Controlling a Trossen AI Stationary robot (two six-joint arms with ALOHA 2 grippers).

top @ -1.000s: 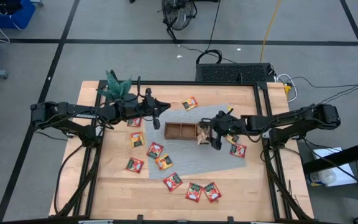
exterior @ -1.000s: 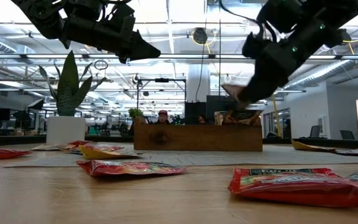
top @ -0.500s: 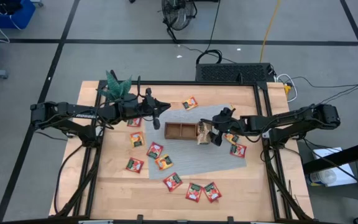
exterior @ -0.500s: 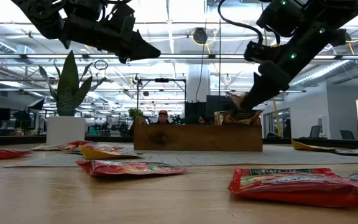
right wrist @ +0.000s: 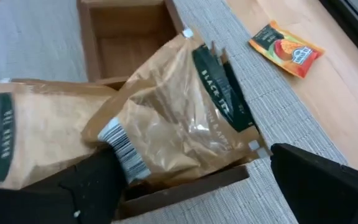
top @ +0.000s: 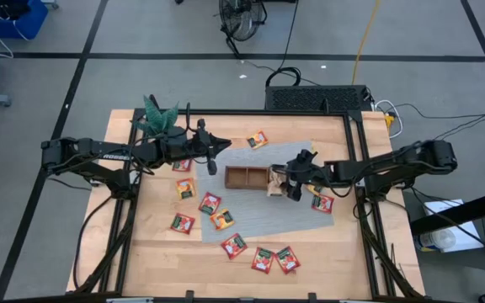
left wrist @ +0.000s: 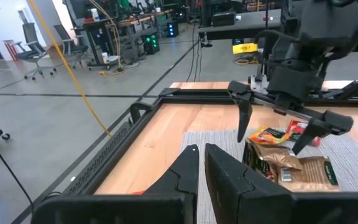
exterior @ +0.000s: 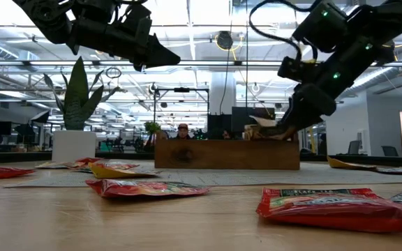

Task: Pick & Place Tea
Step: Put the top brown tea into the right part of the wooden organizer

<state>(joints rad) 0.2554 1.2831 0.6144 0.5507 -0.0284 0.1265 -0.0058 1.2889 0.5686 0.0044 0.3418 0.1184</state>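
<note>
A brown wooden tray lies on a grey mat. Brown paper tea sachets with green labels fill its right compartment; the upper one leans tilted over the tray wall. My right gripper hangs open just above them, a finger on each side. Red and orange sachets lie flat around the tray, several on the near wood. My left gripper hovers shut, high over the table left of the tray. My right gripper is open over the tilted brown sachet, coming at it from above and slanting from the table's right. One finger stands next to the sachet's barcode end; whether it touches, I cannot tell. The sachet rests on the tray.
A potted plant stands at the far left corner. The grey mat covers the table's middle. An orange sachet lies on the mat just right of the tray. A dark frame edges the table.
My right gripper has moved down onto the tray's right end. The brown sachet under it still lies on the tray's right compartment.
</note>
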